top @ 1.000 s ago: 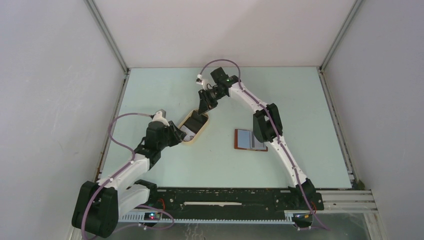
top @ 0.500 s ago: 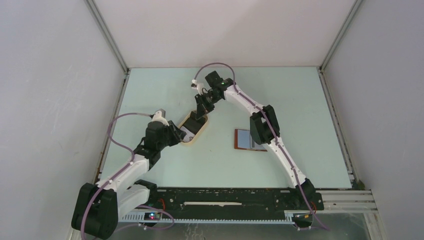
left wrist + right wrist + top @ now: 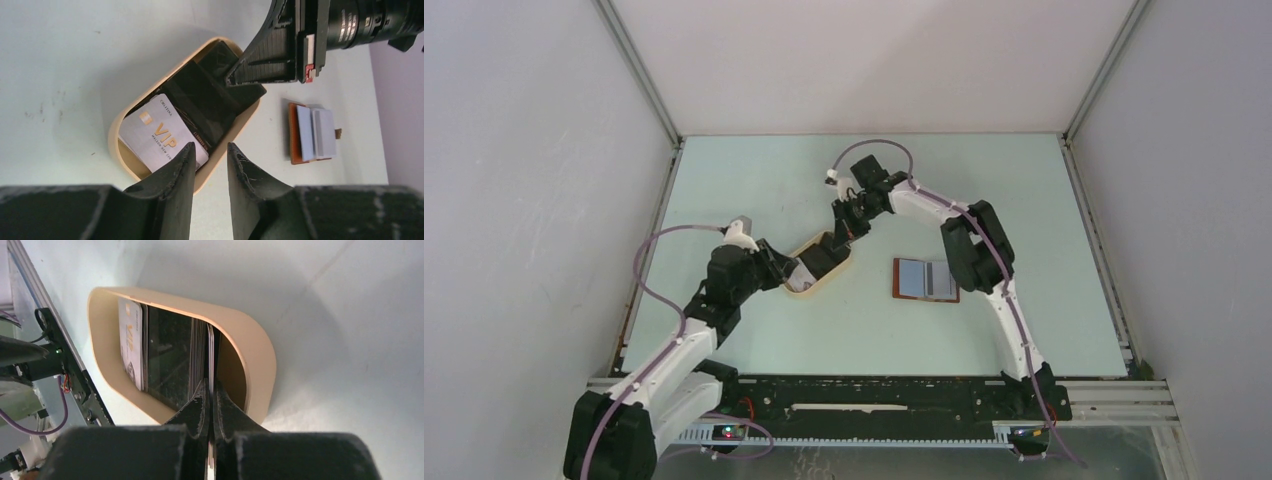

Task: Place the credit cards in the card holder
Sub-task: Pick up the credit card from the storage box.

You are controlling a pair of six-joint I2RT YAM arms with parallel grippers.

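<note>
Thin plastic credit cards [image 3: 162,137], white and black, stacked in beige oval tray [image 3: 250,340], left of tabletop centre. One dark card [image 3: 211,350] pinched edgewise by right fingers [image 3: 196,412]. Tray end below parted left fingers [image 3: 172,172]. Reddish-brown leather card holder [image 3: 293,132] laid open near centre.

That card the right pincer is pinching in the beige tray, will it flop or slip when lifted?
Probably stiff: the card looks dead straight, edge-on, in the right pincer. Likely light, being so thin. The neighbouring cards packed against it in the tray may drag along.
</note>
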